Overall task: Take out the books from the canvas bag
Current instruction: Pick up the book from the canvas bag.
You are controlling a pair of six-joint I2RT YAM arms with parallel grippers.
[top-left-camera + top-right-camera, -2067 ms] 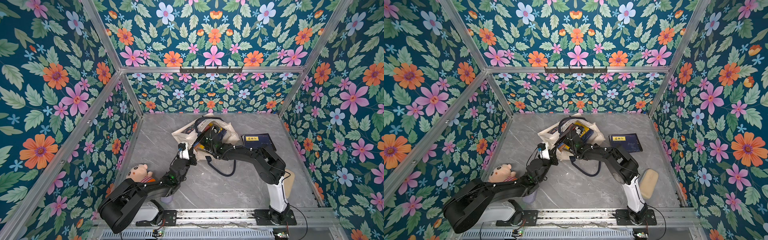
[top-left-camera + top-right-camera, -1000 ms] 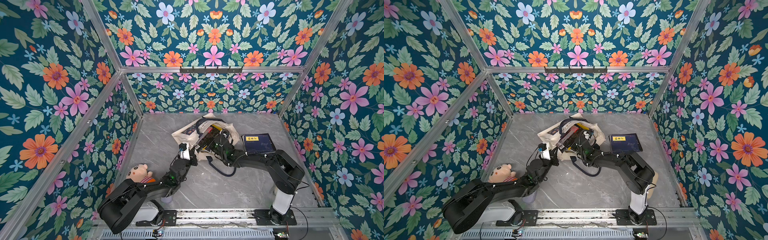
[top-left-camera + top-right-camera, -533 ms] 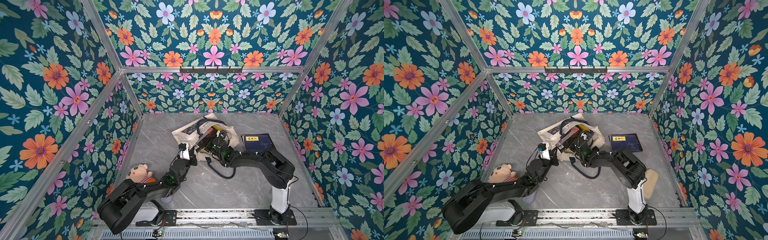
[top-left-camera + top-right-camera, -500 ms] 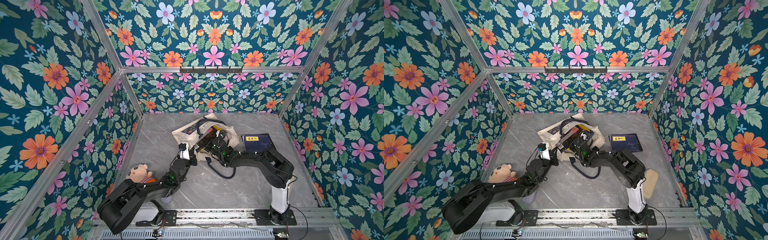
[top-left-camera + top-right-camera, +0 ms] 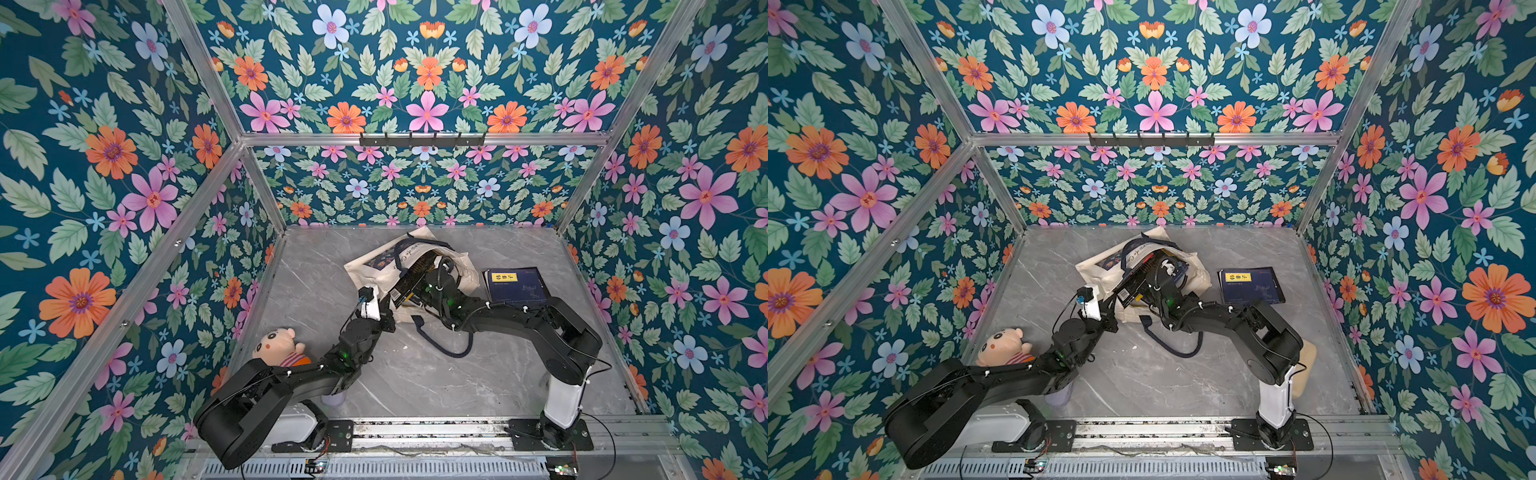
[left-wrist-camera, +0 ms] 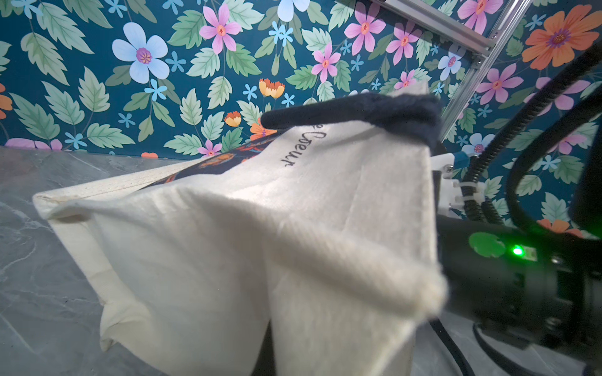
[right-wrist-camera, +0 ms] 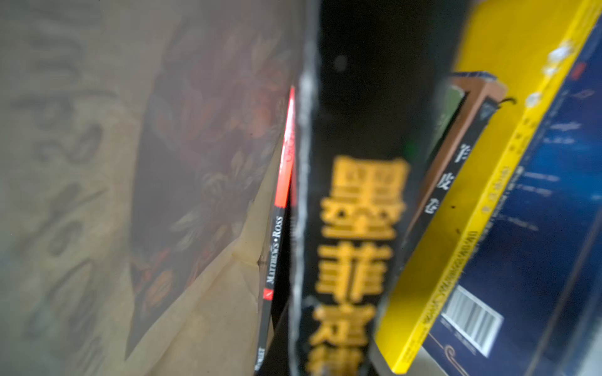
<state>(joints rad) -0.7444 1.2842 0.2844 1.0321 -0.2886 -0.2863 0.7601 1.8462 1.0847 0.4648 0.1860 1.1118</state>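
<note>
The cream canvas bag [image 5: 374, 266] [image 5: 1100, 266] lies on the grey table with its mouth toward the arms. My left gripper [image 5: 384, 301] is shut on its near edge, and canvas [image 6: 228, 228] fills the left wrist view. My right gripper [image 5: 419, 289] reaches into the mouth, shut on a black book [image 5: 411, 278] [image 7: 355, 228] with yellow characters that sticks out at a slant. Beside it in the bag stand a yellow-and-navy book [image 7: 456, 211] and a thin book with a red-and-black spine [image 7: 280, 195]. One navy book [image 5: 515, 284] [image 5: 1250, 284] lies on the table right of the bag.
A plush doll [image 5: 278, 345] lies by the left arm. A navy handle [image 5: 444, 345] loops on the table in front of the bag. A cream oblong pad [image 5: 1304, 365] sits behind the right arm's elbow. Flowered walls close in three sides.
The right arm has shifted slightly at the bag's mouth and its wrist sits close on the black book. The bag, the navy book and the left arm have stayed put.
</note>
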